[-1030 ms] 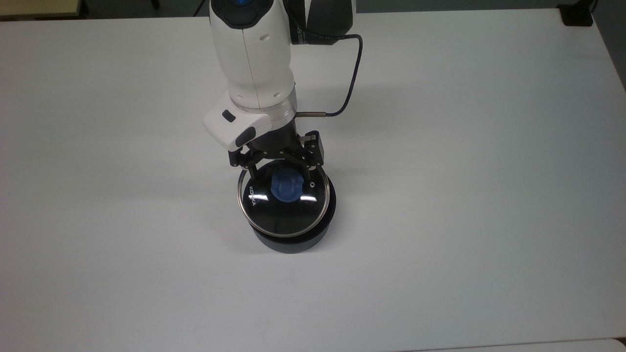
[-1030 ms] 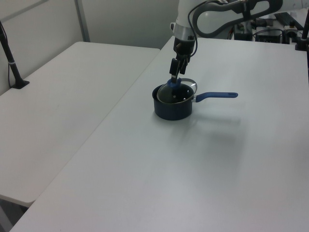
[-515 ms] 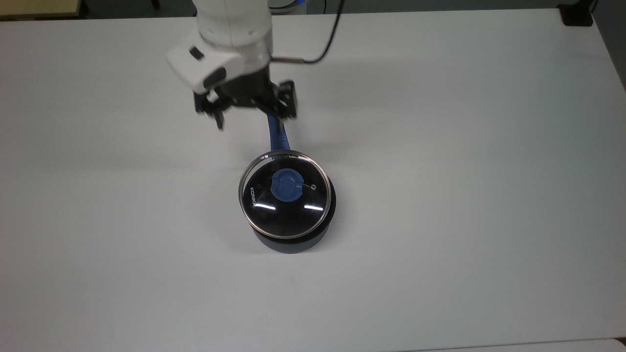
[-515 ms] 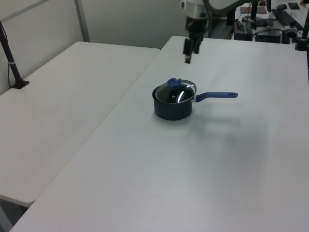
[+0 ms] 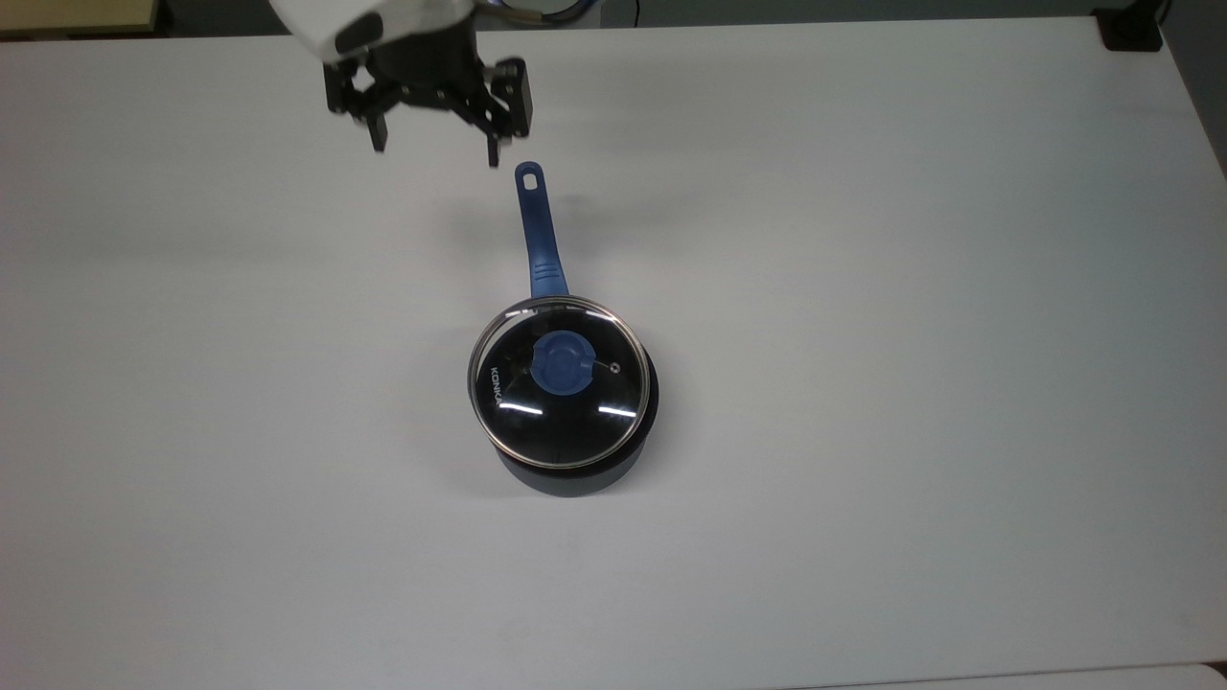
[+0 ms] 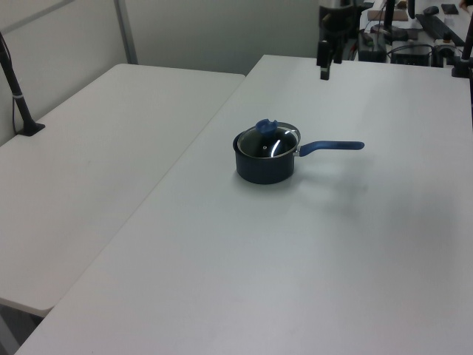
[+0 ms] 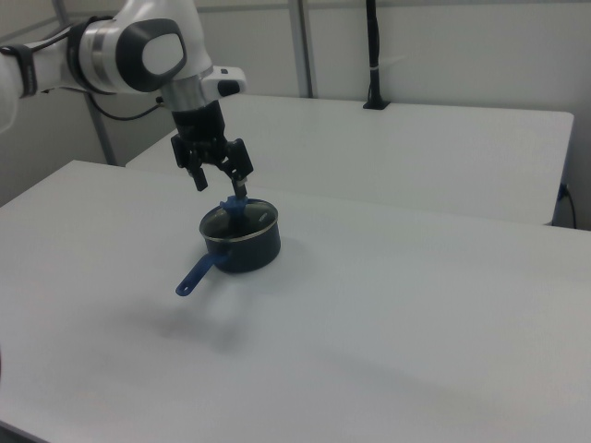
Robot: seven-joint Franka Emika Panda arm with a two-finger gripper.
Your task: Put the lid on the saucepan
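Observation:
The glass lid (image 5: 559, 380) with its blue knob (image 5: 563, 363) rests on the black saucepan (image 5: 579, 472) in the middle of the white table. The pan's blue handle (image 5: 535, 228) points toward the top view's upper edge. Both also appear in the left view, lid (image 6: 269, 138) on saucepan (image 6: 264, 167), and in the right view, lid (image 7: 239, 216) on saucepan (image 7: 249, 253). My gripper (image 5: 433, 142) hangs open and empty above the table, beyond the handle's end in the top view. It shows raised in the left view (image 6: 324, 66) and the right view (image 7: 219, 181).
A second white table (image 6: 89, 148) stands beside this one at the left view's left. A black post (image 7: 373, 55) rises at its far side in the right view. Equipment clutters the left view's upper right corner (image 6: 414, 29).
My gripper let go of the lid's knob, rose and drew back toward the top view's upper left, past the handle's end. The lid stays on the saucepan.

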